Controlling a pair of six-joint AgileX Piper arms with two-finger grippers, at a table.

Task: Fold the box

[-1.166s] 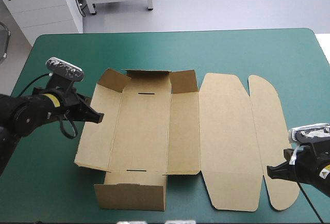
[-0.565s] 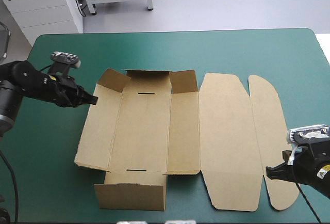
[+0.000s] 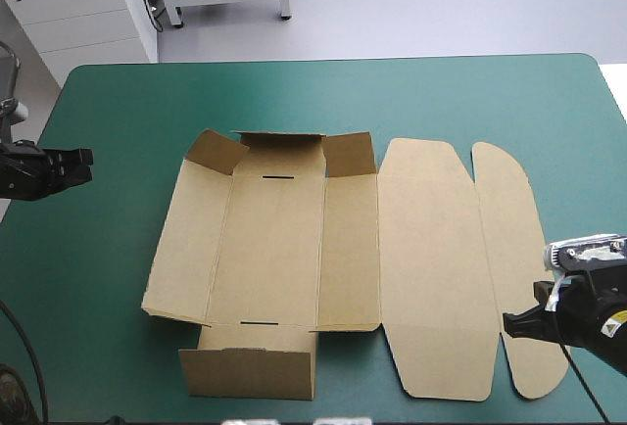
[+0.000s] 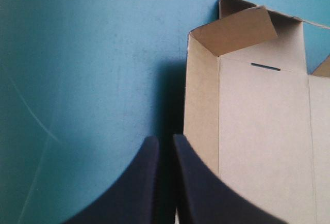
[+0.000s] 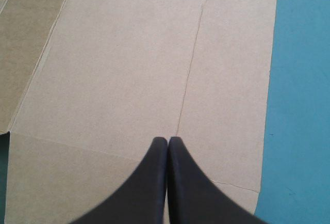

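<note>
The brown box (image 3: 294,239) lies mostly flat in the middle of the teal-green table. Its near end wall (image 3: 250,371) stands up, and its far end wall (image 3: 279,141) is partly raised with both corner flaps tilted. The lid (image 3: 431,259) and its rounded flap (image 3: 509,239) lie flat to the right. My left gripper (image 3: 83,159) is by the table's left edge, well apart from the box, fingers nearly touching with nothing between them (image 4: 165,140). The box's left wall (image 4: 201,95) lies ahead of it. My right gripper (image 3: 509,323) is shut, its tip (image 5: 168,140) over the lid flap (image 5: 129,69).
Bare teal-green cover (image 3: 441,102) surrounds the box, widest along the far side and at the left. The table's right edge runs close beside my right arm. The near edge is just in front of the raised end wall.
My left gripper has drawn back leftward from the box's left wall to the table's left edge. The right gripper and the box have stayed put.
</note>
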